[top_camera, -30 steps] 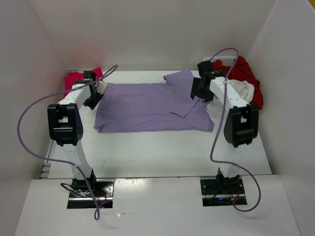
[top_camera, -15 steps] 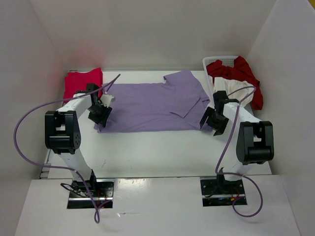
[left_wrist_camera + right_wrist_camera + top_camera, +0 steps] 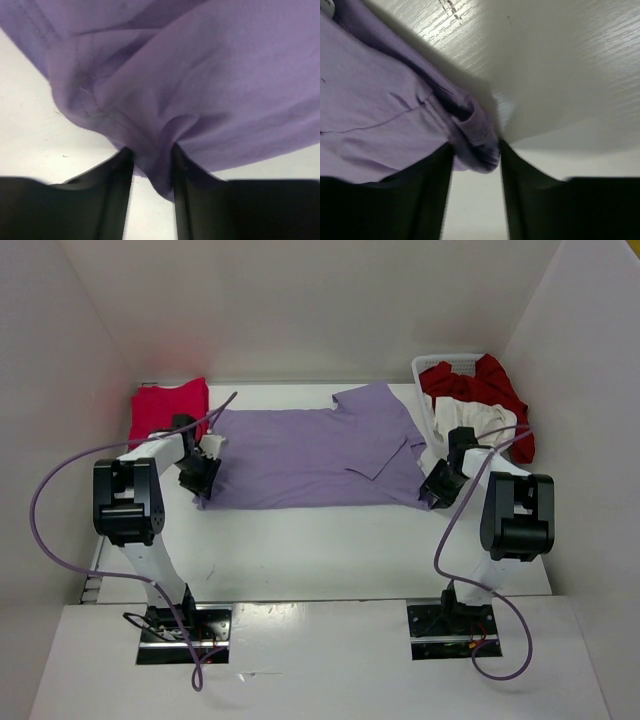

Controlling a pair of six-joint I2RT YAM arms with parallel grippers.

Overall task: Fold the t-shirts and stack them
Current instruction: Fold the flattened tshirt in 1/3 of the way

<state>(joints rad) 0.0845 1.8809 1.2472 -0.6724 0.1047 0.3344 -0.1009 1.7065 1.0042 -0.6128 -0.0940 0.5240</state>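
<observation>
both arms have swung back from the far side of the purple shirt [image 3: 300, 455] to its near corners since a second ago, and the right arm's elbow now sits folded near the right wall. the left gripper [image 3: 197, 476] is at the shirt's near left corner, its jaws closed partway on a bunched fold of purple cloth that fills the gap between them. the right gripper [image 3: 438, 487] is at the near right corner, and its jaws pinch the rolled hem in the same way. the purple shirt lies spread across the middle of the table [image 3: 330, 540]. the pink shirt [image 3: 165, 405] lies at the far left corner. at the far right, the dark red shirt [image 3: 495, 385] and the cream shirt [image 3: 480, 420] spill over a white basket [image 3: 440, 362].
</observation>
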